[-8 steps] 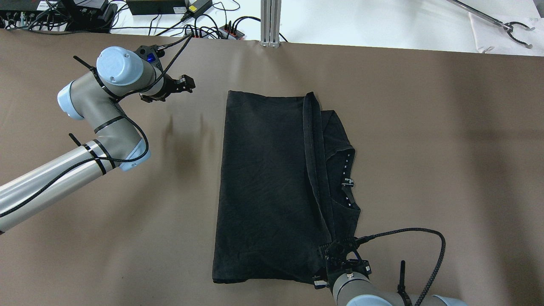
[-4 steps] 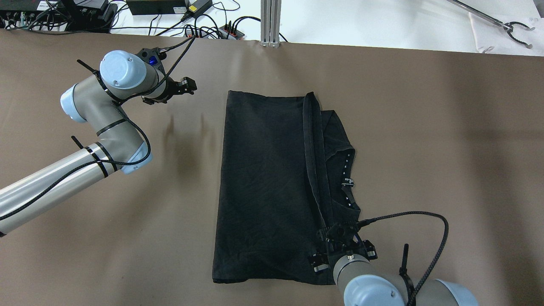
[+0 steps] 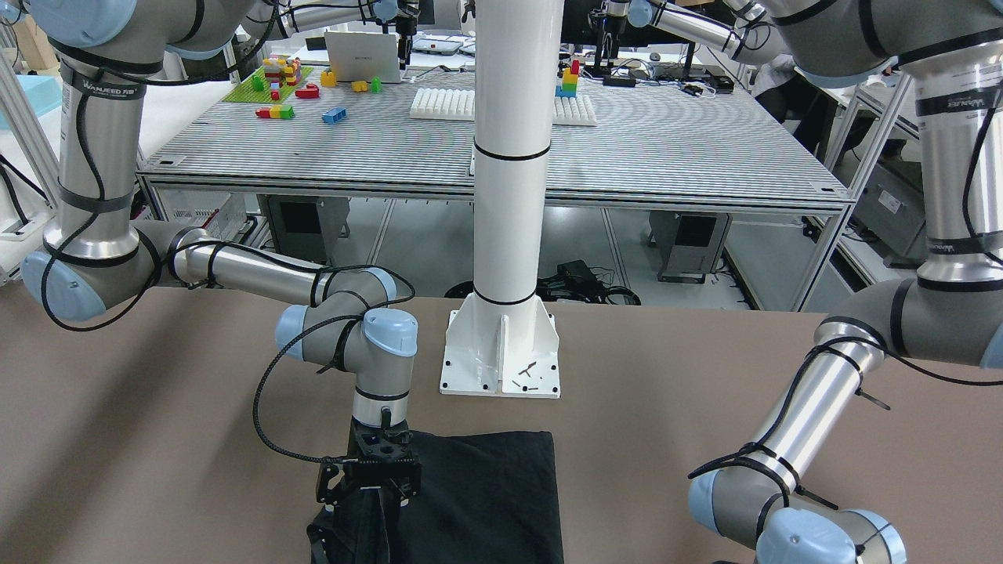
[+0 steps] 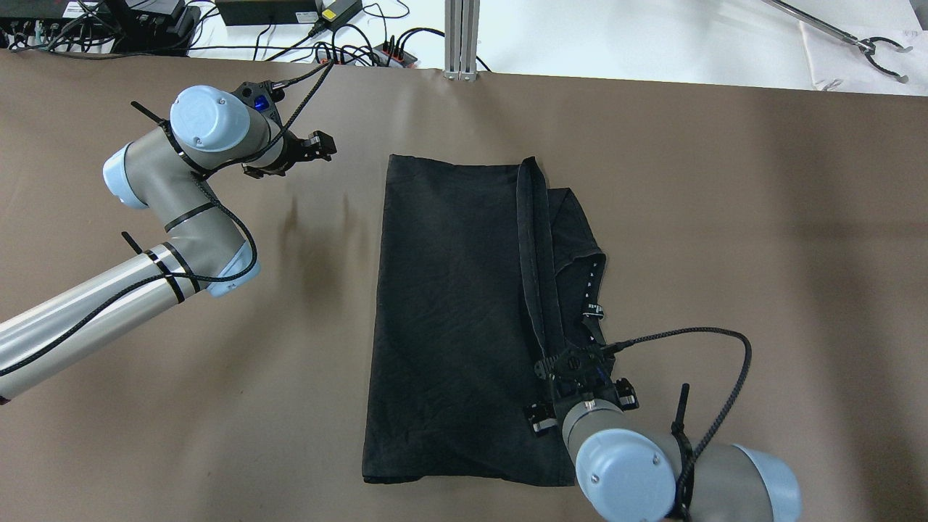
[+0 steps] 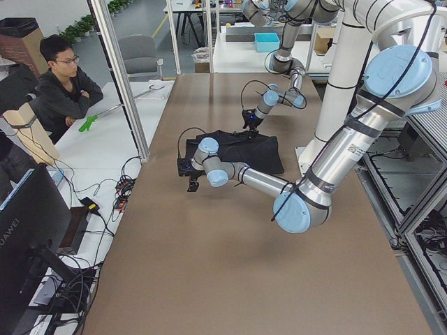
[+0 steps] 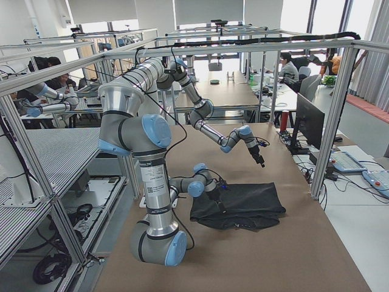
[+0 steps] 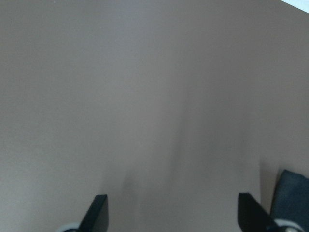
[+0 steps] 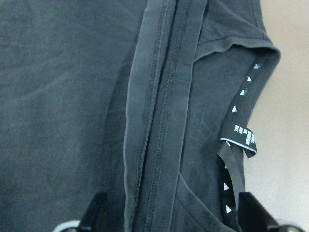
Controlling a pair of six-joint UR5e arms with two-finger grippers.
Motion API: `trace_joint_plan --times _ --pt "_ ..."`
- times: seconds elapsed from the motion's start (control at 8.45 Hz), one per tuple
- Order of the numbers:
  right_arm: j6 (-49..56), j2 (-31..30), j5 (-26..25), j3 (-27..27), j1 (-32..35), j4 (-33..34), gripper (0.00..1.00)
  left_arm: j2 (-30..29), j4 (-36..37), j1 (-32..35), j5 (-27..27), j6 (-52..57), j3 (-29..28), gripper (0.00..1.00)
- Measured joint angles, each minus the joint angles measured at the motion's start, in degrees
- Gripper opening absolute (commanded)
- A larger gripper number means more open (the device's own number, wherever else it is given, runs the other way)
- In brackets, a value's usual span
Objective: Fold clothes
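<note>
The clothes (image 4: 449,312) are one black garment lying flat and folded on the brown table (image 4: 761,217), with a hemmed edge laid over the collar side and a small neck label (image 8: 244,137) showing. They also show as clothes (image 3: 486,501), clothes (image 5: 244,148) and clothes (image 6: 243,201). My right gripper (image 4: 570,361) hangs open over the hem (image 8: 159,106) near the garment's near right part, with nothing between its fingers (image 8: 99,210). My left gripper (image 4: 319,145) stands open over bare table, left of the garment's far left corner (image 7: 292,193).
The white pole's base plate (image 3: 501,352) stands on the table just behind the garment. Cables and power strips (image 4: 362,51) lie beyond the far edge, beside an aluminium post (image 4: 461,36). A person (image 5: 63,84) sits past that edge.
My right gripper has moved from the garment's near right corner farther in along the hem. The left arm has hardly moved. The garment lies as before.
</note>
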State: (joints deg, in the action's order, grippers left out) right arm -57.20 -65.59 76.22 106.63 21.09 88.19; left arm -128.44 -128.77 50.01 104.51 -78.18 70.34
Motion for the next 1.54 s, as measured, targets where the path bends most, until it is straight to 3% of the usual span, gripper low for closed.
trace_joint_plan --times 0.47,0.83,1.18,1.54 --pt "1.6 3.0 2.3 -4.8 2.0 -1.3 0.95 4.4 0.1 0.0 0.6 0.0 5.5 0.94" --pt "3.9 3.2 4.9 -10.4 4.1 -9.1 0.95 5.9 -0.1 0.0 0.5 0.0 6.8 0.94" --pt "10.9 3.1 11.9 -11.7 9.8 -11.3 0.95 7.5 -0.1 0.0 0.3 -0.3 8.4 0.94" --pt "14.0 2.4 14.0 -11.9 12.2 -11.4 0.95 7.9 -0.2 0.0 0.1 -0.9 8.6 0.95"
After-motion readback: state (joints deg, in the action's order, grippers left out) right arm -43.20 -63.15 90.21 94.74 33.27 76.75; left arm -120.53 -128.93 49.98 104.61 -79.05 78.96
